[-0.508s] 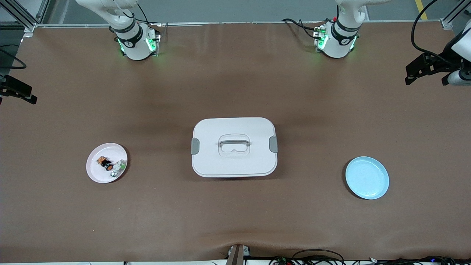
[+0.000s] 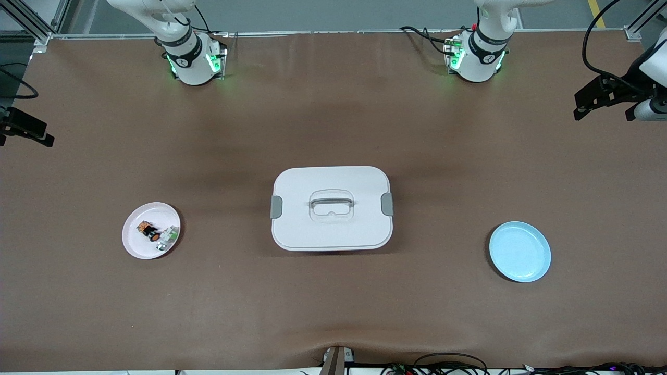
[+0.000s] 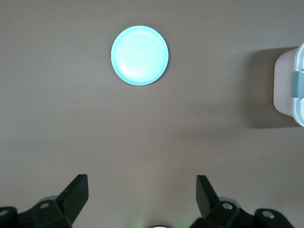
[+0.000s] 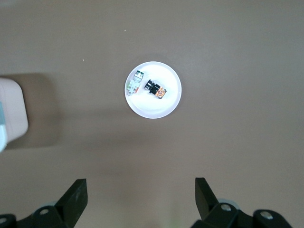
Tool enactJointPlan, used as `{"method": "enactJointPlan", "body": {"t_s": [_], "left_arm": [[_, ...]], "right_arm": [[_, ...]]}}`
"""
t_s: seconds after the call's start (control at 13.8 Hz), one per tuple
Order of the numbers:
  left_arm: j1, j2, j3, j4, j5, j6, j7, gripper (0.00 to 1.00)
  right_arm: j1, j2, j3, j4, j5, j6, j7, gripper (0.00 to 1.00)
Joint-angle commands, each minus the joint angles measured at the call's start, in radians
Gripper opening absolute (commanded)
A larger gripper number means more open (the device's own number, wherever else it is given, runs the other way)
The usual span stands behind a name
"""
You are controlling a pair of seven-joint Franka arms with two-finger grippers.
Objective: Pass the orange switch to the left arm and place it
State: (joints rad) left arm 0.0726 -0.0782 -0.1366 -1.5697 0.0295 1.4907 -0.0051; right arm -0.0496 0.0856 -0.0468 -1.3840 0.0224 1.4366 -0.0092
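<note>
The orange switch (image 2: 148,230) lies on a pink plate (image 2: 134,249) toward the right arm's end of the table, beside a small white-and-green component (image 2: 167,237). It also shows in the right wrist view (image 4: 156,89). The white box (image 2: 331,229) stands mid-table between the two plates. My right gripper (image 4: 141,185) is open and empty, high over the table beside the pink plate (image 4: 152,111). My left gripper (image 3: 142,183) is open and empty, high over the table beside the blue plate (image 3: 139,55). In the front view each gripper shows only at a side edge, the right gripper (image 2: 26,127) and the left gripper (image 2: 604,99).
An empty blue plate (image 2: 520,251) lies toward the left arm's end of the table. The box's edge shows in the left wrist view (image 3: 289,90) and in the right wrist view (image 4: 12,109). Cables run along the table edge nearest the front camera.
The right gripper has shifted very slightly at the front view's edge. Nothing else has moved.
</note>
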Motion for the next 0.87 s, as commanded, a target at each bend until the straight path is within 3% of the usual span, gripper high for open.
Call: {"method": "enactJointPlan", "body": {"t_s": [0.0, 0.8], "left_arm": [[0.004, 0.006, 0.002, 0.023, -0.008, -0.02, 0.011, 1.0], [0.019, 0.021, 0.0, 0.022, -0.017, -0.02, 0.007, 1.0]], "right_arm": [[-0.003, -0.02, 0.002, -0.018, 0.027, -0.01, 0.09, 1.0], [0.001, 0.175, 0.004, -0.017, 0.01, 0.103, 0.08, 1.0]]}}
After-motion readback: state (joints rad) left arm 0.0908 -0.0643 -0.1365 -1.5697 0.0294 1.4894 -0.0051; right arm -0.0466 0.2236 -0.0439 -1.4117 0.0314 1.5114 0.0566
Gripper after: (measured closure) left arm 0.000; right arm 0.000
